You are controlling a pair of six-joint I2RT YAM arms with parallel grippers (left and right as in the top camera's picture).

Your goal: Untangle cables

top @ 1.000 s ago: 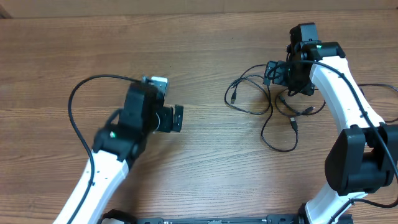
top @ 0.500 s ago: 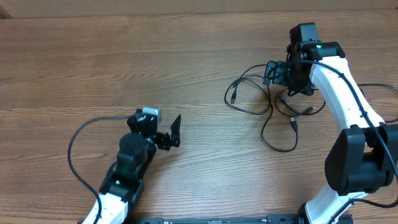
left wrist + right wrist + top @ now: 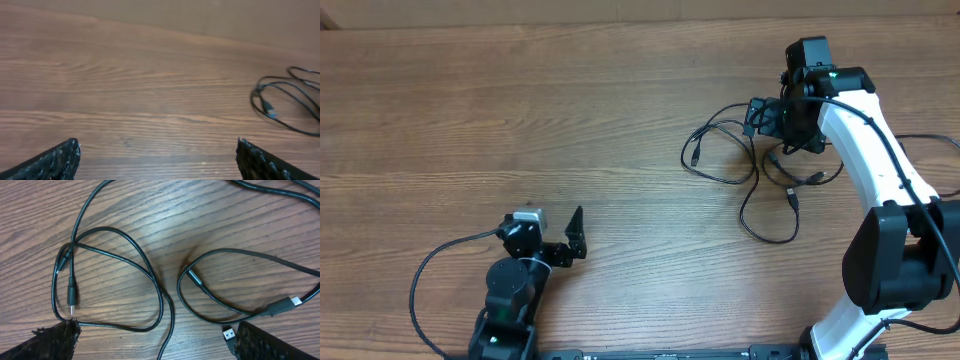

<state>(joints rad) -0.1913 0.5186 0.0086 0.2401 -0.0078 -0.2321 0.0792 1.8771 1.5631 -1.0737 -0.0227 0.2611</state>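
The cables [image 3: 720,179] are thin black cords lying in loose, overlapping loops on the wooden table at the right. In the right wrist view the cables [image 3: 150,272] cross each other, with a small plug [image 3: 71,292] at the left and a USB plug [image 3: 230,332] by the right finger. My right gripper [image 3: 775,128] hovers over the top of the loops, open and empty, and its jaws also show in the right wrist view [image 3: 157,340]. My left gripper [image 3: 570,235] is open and empty at the near left, far from the cables. The left wrist view [image 3: 157,160] shows its jaws over bare wood, with the cables [image 3: 280,95] far to the right.
The wooden table [image 3: 520,100] fills the view. The left arm's thick black wire [image 3: 430,262] arcs beside its base at the bottom left. The right arm's white links [image 3: 870,150] run along the right side, with a fixed wire [image 3: 930,140] leading off to the right edge.
The left arm has pulled back from the table's middle to the near left edge, its gripper still open. The right arm and the cables have not moved.
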